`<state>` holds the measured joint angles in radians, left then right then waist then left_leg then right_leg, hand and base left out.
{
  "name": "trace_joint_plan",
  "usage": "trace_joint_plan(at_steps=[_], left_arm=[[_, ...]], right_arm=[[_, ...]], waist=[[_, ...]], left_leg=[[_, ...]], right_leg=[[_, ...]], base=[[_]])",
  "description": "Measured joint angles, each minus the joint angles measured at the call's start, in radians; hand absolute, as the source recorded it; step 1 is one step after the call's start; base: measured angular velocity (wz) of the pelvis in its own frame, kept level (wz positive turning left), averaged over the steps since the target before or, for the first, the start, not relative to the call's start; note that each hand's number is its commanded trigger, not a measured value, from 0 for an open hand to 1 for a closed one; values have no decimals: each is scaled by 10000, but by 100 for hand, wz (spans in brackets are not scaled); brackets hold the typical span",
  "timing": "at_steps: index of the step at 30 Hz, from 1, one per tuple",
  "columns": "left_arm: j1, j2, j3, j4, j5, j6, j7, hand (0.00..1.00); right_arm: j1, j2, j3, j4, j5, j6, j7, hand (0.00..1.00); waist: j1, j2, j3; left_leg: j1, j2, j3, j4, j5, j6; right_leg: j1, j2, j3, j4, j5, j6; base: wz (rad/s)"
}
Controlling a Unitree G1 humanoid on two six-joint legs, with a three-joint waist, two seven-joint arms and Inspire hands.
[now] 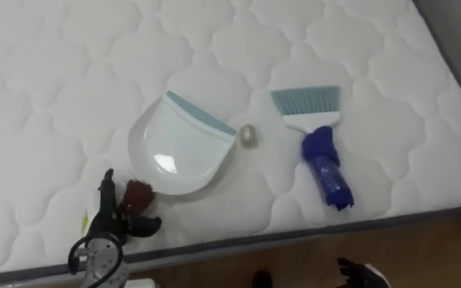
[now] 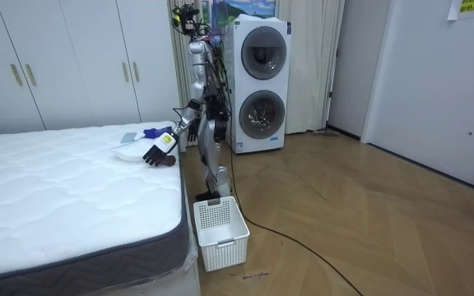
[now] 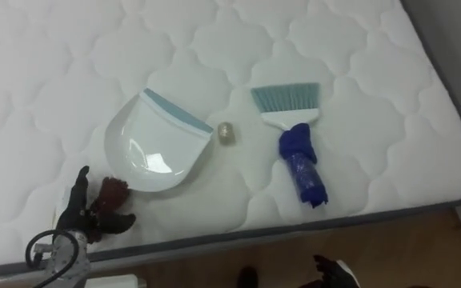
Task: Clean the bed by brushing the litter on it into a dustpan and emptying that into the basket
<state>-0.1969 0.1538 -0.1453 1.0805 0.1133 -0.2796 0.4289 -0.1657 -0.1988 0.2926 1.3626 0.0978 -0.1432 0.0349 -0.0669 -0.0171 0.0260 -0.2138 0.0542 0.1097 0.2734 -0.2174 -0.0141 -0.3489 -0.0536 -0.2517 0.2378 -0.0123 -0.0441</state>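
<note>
white quilted bed (image 1: 70,72) below, wood floor (image 1: 294,260) along its near edge. on the mattress: white dustpan (image 1: 181,148), small crumpled pale scrap (image 1: 249,136) just beside its lip, blue-handled brush (image 1: 318,148) to the right, apart from both. left hand (image 1: 112,218) at the near edge, fingers loosely spread, against a dark red lump (image 1: 137,194) at the dustpan's rear. right hand (image 1: 360,276) low over the floor, pose unreadable.

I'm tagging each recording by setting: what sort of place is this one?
Probably a bedroom in a home or a mock-up flat: a bare white quilted mattress, tall white wardrobe doors behind it, and a stacked washer and dryer on the wooden floor.
</note>
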Motion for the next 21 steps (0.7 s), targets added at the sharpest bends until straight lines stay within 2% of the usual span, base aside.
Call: trace_joint_plan(at_steps=[5,10,21], left_arm=[[-1,43,-23,-12,2,-149,42,0],[0,101,-75,-12,-4,-348,188,0],[-46,17,-150,352,76,-263,240,0]], right_arm=[[43,33,0,4,137,-4,-1,0],[70,71,0,2,134,-103,27,0],[54,111,-8,-15,162,-82,96,0]], waist=[[127,-123,17],[173,-285,95],[201,-239,92]], left_leg=[[-12,0,-1,5,0,0],[-34,1,0,-4,-1,0],[-220,43,63,54,-3,-1]], right_leg=[[-1,-4,0,-7,-14,7],[-7,1,13,-29,-39,18],[-141,20,9,-32,-72,14]], base=[[2],[0],[0]])
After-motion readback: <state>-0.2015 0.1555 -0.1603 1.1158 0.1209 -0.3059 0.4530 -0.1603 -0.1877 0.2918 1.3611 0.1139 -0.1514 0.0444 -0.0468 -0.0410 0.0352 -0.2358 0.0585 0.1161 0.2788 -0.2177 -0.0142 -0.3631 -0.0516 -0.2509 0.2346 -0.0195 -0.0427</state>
